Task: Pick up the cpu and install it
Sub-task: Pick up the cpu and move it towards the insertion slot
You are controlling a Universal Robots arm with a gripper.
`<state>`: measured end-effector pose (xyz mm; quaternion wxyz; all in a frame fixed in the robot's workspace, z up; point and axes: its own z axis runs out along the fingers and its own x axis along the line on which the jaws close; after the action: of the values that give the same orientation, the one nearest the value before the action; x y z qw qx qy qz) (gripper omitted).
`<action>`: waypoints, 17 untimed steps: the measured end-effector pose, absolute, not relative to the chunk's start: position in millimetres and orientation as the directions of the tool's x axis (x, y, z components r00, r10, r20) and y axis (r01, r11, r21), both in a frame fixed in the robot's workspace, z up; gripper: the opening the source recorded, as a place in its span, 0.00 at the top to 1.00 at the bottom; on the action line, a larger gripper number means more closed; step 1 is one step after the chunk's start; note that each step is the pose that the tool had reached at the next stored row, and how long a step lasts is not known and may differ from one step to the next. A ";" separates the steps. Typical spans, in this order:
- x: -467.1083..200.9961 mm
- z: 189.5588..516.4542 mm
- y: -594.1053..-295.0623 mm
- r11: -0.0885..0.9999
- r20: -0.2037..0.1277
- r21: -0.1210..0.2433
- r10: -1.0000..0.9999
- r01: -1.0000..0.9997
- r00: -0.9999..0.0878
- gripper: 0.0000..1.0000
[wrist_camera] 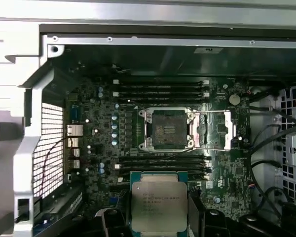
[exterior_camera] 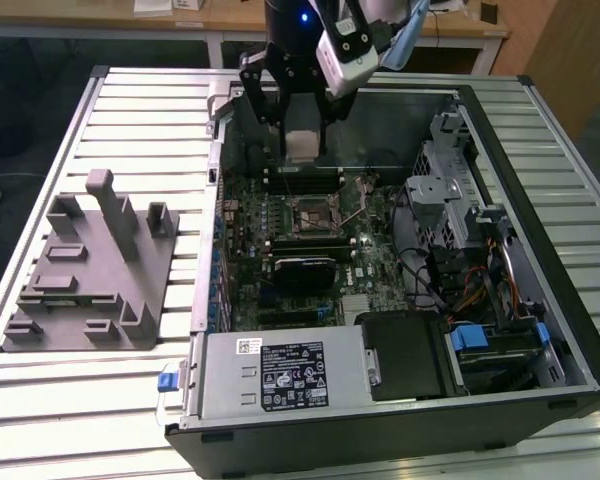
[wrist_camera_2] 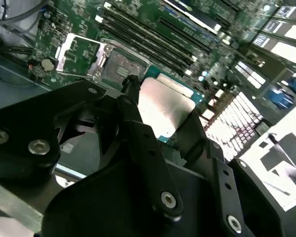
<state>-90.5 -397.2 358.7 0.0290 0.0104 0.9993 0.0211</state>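
On the counter (exterior_camera: pixel 130 110) toward the exterior view's left, grey block fixture (exterior_camera: pixel 90 265); rightward, open computer case (exterior_camera: pixel 545 200); over its motherboard (exterior_camera: pixel 248 262), claw (exterior_camera: pixel 302 150) pinching the cpu (wrist_camera: pixel 159 205) by two sides, raised clear of the empty socket (exterior_camera: pixel 310 215).

The bench (exterior_camera: pixel 80 400) has a top of pale metal slats running from the exterior view's left to its right, with dark caps at its two far corners. Two things lie directly on it. A grey plastic fixture block (exterior_camera: pixel 90 270), with upright posts and shallow recesses, sits near the edge at the exterior view's left. Just beside it, an open computer case (exterior_camera: pixel 380 440) lies on its side across the middle and the exterior view's right half, close to the near edge.
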 end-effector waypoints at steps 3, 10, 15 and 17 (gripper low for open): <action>-84.0 353.3 -394.9 0.999 -0.057 0.043 0.022 0.020 -0.998 0.46; -77.3 340.4 -388.6 0.999 -0.055 0.043 0.022 0.020 -0.998 0.46; -76.4 331.4 -384.3 0.999 -0.054 0.043 0.022 0.020 -0.998 0.46; -76.2 327.8 -382.5 0.999 -0.054 0.043 0.022 0.020 -0.998 0.46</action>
<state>-76.2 -382.5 327.8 0.0274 0.0105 0.9994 0.0210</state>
